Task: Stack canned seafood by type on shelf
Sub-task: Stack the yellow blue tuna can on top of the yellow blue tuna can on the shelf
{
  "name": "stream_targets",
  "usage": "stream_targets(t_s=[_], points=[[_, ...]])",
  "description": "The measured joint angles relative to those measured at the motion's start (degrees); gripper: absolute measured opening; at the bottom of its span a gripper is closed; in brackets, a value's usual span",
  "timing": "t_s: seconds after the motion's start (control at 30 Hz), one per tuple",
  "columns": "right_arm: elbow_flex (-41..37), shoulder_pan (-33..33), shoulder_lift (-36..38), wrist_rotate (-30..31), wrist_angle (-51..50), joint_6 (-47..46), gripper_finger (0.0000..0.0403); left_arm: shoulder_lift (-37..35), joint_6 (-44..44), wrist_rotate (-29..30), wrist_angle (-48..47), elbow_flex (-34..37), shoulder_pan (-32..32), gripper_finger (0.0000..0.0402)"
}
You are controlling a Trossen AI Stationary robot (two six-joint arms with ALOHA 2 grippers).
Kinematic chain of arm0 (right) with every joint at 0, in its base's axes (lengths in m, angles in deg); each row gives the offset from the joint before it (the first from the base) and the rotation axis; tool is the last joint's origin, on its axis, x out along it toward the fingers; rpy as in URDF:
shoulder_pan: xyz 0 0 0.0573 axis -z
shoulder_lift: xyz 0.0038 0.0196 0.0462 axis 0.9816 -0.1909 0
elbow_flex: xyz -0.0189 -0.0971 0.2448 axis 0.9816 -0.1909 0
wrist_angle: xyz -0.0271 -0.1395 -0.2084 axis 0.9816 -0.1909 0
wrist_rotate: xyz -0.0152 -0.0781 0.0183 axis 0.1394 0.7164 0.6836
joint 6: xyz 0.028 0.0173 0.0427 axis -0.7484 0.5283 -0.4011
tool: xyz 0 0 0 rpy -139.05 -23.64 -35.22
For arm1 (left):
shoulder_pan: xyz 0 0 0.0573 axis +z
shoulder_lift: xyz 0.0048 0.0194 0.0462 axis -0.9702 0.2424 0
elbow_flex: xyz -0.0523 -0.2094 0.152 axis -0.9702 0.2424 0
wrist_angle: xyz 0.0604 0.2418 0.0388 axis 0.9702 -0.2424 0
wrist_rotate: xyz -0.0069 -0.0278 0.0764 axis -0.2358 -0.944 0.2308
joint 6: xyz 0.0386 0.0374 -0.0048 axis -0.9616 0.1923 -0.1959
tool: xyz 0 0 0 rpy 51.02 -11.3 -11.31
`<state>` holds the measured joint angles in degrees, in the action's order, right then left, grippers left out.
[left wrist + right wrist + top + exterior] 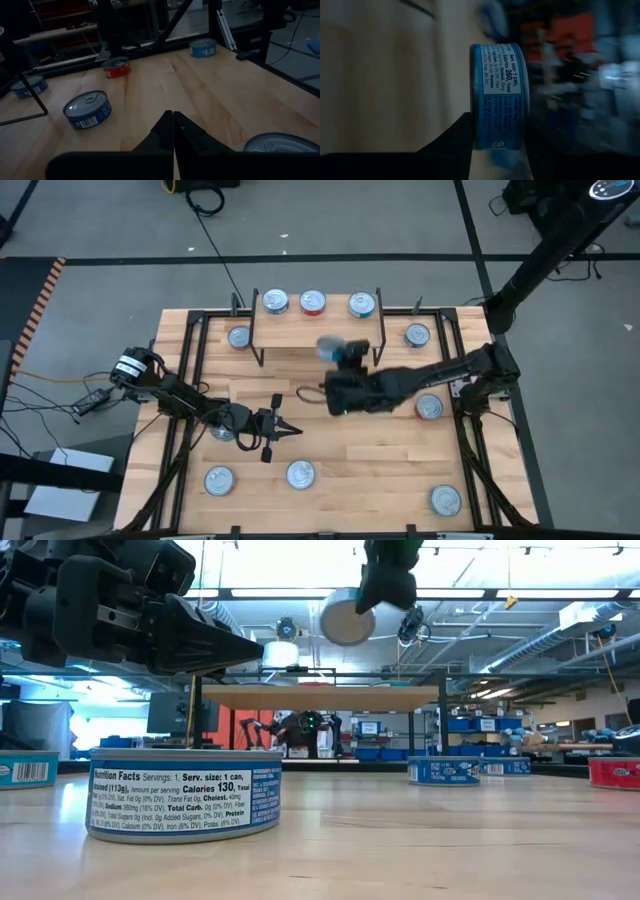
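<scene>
My right gripper [335, 352] is shut on a blue-labelled tin [497, 95], held in the air just in front of the shelf [315, 325]. In the low view this tin [347, 618] hangs above the level of the shelf's plank top [320, 697]. Three tins stand on the shelf: a blue one [274, 302], a red one [313, 302] and a teal one [362, 304]. My left gripper [290, 427] is shut and hovers over the table's left-centre, touching nothing. In the left wrist view its fingertips [173, 125] are pressed together. My right gripper pinches the blue tin between its two fingers [452, 137], one on each flat face, with the side label [497, 135] facing the wrist camera. The tin sits on edge and is lifted clear of both the table and the shelf.
More tins stand around the table: blue ones [239, 337], [417, 334], [219, 479], [300, 473], [445, 499], a red one [428, 407], and one [222, 430] under my left arm. A black frame [460, 420] runs along the table's sides.
</scene>
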<state>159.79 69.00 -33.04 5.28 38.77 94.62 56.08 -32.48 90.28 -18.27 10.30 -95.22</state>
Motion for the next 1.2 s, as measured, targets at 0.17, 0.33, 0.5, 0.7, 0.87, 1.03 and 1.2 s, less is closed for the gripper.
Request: stream_targets(t_s=[0.17,0.33,0.5,0.7,0.87,1.03,1.2], points=[[0.0,7.93,0.0,5.21,-0.9,6.51,0.0149,0.0,-0.04,0.02,-0.24,0.0,0.0,0.0002],[-0.04,16.6,0.0,4.14,-0.73,12.32,0.0148,0.0,-0.04,0.02,-1.09,0.0,0.0,0.0002],[-0.04,22.9,-0.01,2.69,0.25,16.46,0.0149,0.0,-0.09,0.04,-1.44,0.0,0.0,0.0002],[-0.07,25.54,-0.09,-2.29,4.2,19.6,0.0149,0.0,-0.1,0.15,-1.46,0.0,0.0,0.0002],[-0.08,26.0,-0.11,-3.41,3.6,19.67,0.0155,0.0,-0.09,0.13,-1.44,0.0,0.0,0.0002],[-0.09,27.29,-0.11,-3.65,3.71,19.56,0.016,0.0,-0.1,0.13,-1.46,0.0,0.0,0.0002],[-0.09,29.06,-0.11,-5.5,3.16,18.86,0.016,0.0,-0.11,0.11,-1.44,0.0,0.0,0.0002]])
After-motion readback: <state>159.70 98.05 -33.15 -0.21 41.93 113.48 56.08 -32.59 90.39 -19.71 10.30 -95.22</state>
